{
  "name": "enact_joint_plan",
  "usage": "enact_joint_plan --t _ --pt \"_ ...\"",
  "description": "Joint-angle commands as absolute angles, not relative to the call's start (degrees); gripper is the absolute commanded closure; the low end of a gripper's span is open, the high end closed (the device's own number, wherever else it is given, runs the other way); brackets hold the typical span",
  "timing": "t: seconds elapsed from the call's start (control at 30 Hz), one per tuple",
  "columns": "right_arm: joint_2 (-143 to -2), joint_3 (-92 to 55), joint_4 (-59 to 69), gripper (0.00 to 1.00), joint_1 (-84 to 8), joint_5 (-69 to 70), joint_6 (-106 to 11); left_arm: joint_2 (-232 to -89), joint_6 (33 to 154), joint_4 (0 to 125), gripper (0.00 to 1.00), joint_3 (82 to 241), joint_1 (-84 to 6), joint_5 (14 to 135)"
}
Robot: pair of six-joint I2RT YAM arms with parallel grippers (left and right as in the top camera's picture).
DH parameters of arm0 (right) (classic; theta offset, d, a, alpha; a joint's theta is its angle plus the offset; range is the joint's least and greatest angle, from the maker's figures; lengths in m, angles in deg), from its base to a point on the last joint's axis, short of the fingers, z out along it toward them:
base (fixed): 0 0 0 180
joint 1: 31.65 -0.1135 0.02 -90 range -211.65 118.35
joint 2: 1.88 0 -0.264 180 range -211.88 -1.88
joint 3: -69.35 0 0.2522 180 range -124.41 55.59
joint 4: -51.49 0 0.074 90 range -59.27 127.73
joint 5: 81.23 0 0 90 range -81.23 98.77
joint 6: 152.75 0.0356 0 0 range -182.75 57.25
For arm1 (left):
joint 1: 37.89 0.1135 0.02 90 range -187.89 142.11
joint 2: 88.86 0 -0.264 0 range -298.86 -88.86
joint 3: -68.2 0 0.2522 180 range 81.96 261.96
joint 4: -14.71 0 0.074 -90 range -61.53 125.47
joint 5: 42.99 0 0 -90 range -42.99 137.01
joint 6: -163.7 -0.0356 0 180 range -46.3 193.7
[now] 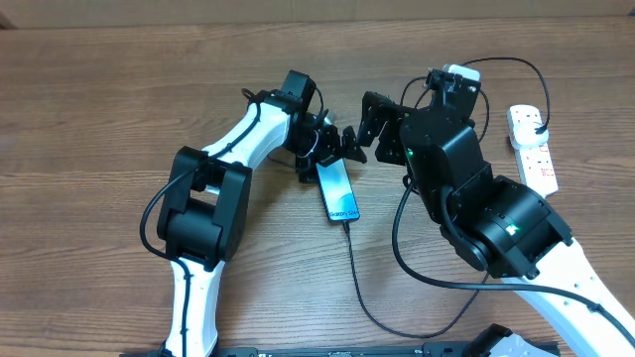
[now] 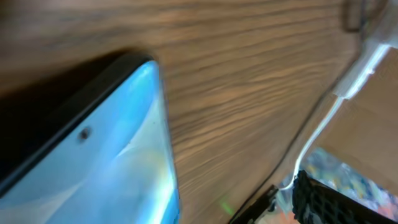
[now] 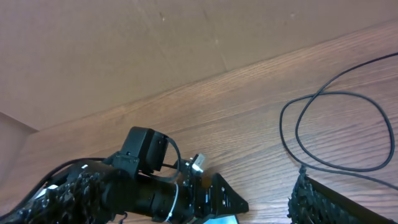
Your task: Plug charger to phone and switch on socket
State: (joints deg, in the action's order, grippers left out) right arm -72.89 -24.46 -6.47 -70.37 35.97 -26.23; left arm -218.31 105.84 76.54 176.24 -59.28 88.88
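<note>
Phone (image 1: 340, 194) lies on the bench (image 1: 119, 89), charger (image 1: 355, 278) meeting its near end. Left pincer (image 1: 345, 147) hangs over its far end, spread wide. Right pincer (image 1: 375, 127) gapes wide, empty.

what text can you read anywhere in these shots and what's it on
"Galaxy": small print on the phone screen, overhead view; the letters next to it are too small to read.
No legible text on the socket, only red marks.
Wrist views: nothing readable; the screen there is blurred.

Phone (image 1: 340, 194) flat mid-counter (image 1: 119, 99), charger (image 1: 359, 288) tip at its near end, cable trailing frontward, socket (image 1: 534, 151) well apart, far right.
</note>
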Motion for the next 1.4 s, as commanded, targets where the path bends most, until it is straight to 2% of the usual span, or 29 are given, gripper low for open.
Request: enact_joint_plan --t 0.0,0.63,0.9,1.17,1.37 --pt "-72.6 -24.2 -6.4 0.0 -70.1 35.7 -24.8 -222.8 107.4 79.7 0.0 173.1 -59.3 72.2" --pt "-70.3 -24.2 -11.2 0.0 -70.1 35.7 -24.5 -222.8 108.5 83.6 0.0 173.1 -59.3 60.9" --pt "-70.2 -24.2 -12.6 0.0 -69.6 35.7 -22.0 -222.8 101.3 79.6 0.0 176.3 -59.3 62.8" --pt "-69.8 -24.2 -16.9 0.0 -63.9 30.9 -18.8 -222.8 101.0 74.3 0.0 181.0 -59.3 72.6" --pt "-67.9 -24.3 -23.0 0.0 -53.3 29.2 -17.1 -221.1 98.9 83.1 0.0 187.8 -57.0 64.4"
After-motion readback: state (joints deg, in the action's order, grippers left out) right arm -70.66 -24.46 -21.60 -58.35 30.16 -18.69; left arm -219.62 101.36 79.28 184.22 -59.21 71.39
